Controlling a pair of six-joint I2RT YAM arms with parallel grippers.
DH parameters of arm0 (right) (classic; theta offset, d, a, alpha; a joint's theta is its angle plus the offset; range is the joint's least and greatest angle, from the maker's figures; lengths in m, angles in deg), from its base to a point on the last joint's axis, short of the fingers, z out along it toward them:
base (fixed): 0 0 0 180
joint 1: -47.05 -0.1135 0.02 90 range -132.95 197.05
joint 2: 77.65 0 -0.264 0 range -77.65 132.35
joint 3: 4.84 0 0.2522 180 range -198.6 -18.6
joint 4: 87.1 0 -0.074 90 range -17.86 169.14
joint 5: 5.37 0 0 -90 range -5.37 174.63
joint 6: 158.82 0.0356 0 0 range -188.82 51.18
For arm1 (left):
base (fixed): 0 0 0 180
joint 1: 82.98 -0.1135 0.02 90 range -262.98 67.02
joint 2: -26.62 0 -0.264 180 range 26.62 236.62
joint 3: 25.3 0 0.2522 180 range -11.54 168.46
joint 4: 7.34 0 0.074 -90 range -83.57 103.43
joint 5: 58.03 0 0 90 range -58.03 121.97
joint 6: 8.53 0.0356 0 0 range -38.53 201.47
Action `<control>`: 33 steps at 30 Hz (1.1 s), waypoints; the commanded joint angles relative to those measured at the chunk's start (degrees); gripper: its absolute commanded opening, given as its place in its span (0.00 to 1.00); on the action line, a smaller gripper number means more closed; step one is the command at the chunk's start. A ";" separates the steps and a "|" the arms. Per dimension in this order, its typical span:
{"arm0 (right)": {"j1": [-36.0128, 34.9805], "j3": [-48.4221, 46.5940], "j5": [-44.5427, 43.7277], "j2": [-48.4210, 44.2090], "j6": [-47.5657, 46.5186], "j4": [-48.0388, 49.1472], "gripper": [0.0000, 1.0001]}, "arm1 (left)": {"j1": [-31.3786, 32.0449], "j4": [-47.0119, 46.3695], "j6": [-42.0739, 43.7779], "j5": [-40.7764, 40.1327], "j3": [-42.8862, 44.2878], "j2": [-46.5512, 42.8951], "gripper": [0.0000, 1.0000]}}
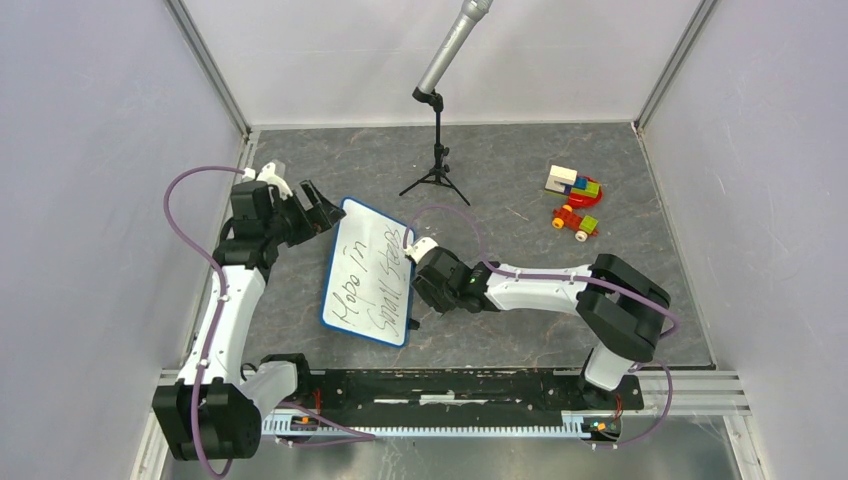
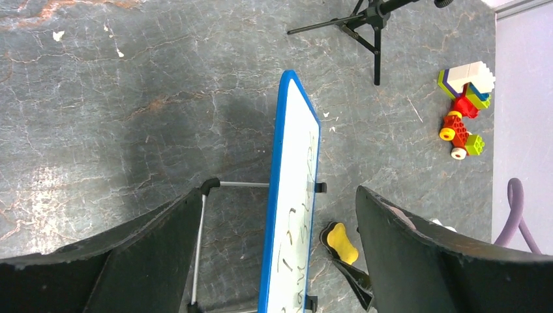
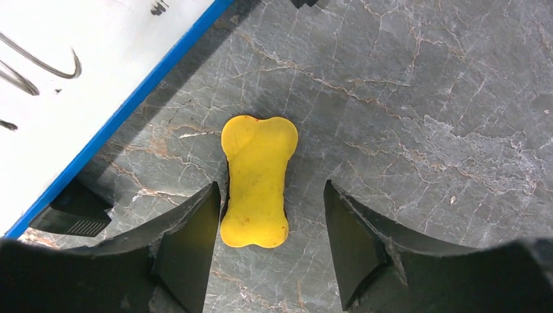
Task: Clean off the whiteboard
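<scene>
The whiteboard [image 1: 370, 270] has a blue rim and black handwriting and stands tilted on a thin metal stand left of centre. It shows edge-on in the left wrist view [image 2: 293, 195], and its corner shows in the right wrist view [image 3: 65, 78]. My left gripper [image 1: 318, 208] is open at the board's far left edge, with its jaws on either side of the rim [image 2: 279, 195], apart from it. A yellow bone-shaped eraser [image 3: 257, 176] lies on the table beside the board's lower edge [image 2: 342, 242]. My right gripper [image 1: 418, 295] is open just over the eraser [image 3: 270, 195], whose near end lies between the jaws.
A microphone tripod [image 1: 437, 165] stands at the back centre. A pile of toy bricks [image 1: 573, 185] and a small toy car [image 1: 575, 222] lie at the back right. The board's metal stand leg [image 2: 199, 248] runs behind it. Grey walls enclose the table.
</scene>
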State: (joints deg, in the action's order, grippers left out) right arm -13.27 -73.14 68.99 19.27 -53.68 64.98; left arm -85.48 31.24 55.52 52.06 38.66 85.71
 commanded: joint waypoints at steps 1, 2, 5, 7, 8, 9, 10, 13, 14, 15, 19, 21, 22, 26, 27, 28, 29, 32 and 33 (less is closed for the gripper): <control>0.02 -1.73 -1.80 0.12 -0.32 2.81 0.65 | 0.20 -1.79 2.14 1.87 -0.52 -0.81 0.93; 0.02 -1.62 -1.53 0.15 -0.22 3.11 0.64 | 0.14 -1.79 2.14 1.88 -0.54 -0.78 0.93; 0.02 -1.34 -0.92 0.21 -0.10 4.35 0.63 | 0.13 -1.82 2.05 1.96 -0.62 -0.67 0.99; 0.03 -1.31 -1.06 0.37 0.01 4.90 0.58 | 0.16 -1.92 2.12 2.27 -0.71 -0.54 1.00; 0.02 -1.39 -1.01 0.53 0.01 4.96 0.56 | 0.16 -1.97 2.09 2.32 -0.78 -0.49 1.00; 0.02 -1.52 -0.92 0.70 0.05 5.01 0.54 | 0.14 -2.05 2.12 2.40 -0.79 -0.48 1.00; -0.04 -1.78 -1.00 0.85 0.11 4.74 0.53 | 0.14 -2.14 2.06 2.53 -0.89 -0.45 1.00; 0.02 -1.08 -1.32 0.43 0.34 5.20 0.47 | 0.38 -2.33 2.05 3.15 -1.05 -0.04 0.98; 0.02 -0.77 -1.36 0.22 0.35 5.43 0.46 | 0.40 -2.32 2.05 3.26 -1.04 0.14 0.97; 0.02 -0.53 -1.28 0.15 0.34 5.53 0.45 | 0.48 -2.32 2.05 3.37 -1.00 0.22 0.96; -0.02 -0.32 -1.01 0.28 0.31 5.54 0.45 | 0.72 -2.32 2.14 3.71 -1.23 0.17 0.94; 0.02 -0.30 -1.04 0.23 0.32 5.67 0.45 | 0.87 -2.33 2.25 3.79 -1.28 0.44 0.94; 0.02 -0.22 -1.02 0.20 0.26 5.76 0.44 | 1.07 -2.32 2.30 3.83 -1.28 0.46 0.94; 0.02 -0.06 -0.62 -0.24 0.13 5.98 0.36 | 1.52 -2.23 2.58 3.94 -1.59 0.66 0.96; 0.02 0.04 -0.61 -0.37 0.01 5.97 0.35 | 1.59 -2.22 2.66 3.92 -1.51 0.52 0.96; -0.03 0.05 -0.63 -0.50 -0.07 5.90 0.35 | 1.62 -2.16 2.75 3.81 -1.43 0.46 0.96; 0.01 0.06 -0.89 -0.59 -0.17 5.81 0.35 | 1.72 -2.06 2.84 3.74 -1.41 0.41 0.96; 0.00 0.32 -0.36 -0.63 -0.58 5.98 0.36 | 1.77 -2.06 2.93 3.67 -1.49 0.44 0.96; 0.03 0.32 -0.18 -0.48 -0.87 5.93 0.38 | 1.80 -2.07 2.93 3.80 -1.49 0.53 0.96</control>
State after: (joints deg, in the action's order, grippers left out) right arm -13.27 -73.10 68.95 19.71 -53.68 69.20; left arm -83.95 31.11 55.56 54.77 37.13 86.13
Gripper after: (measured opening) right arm 0.362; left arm 0.961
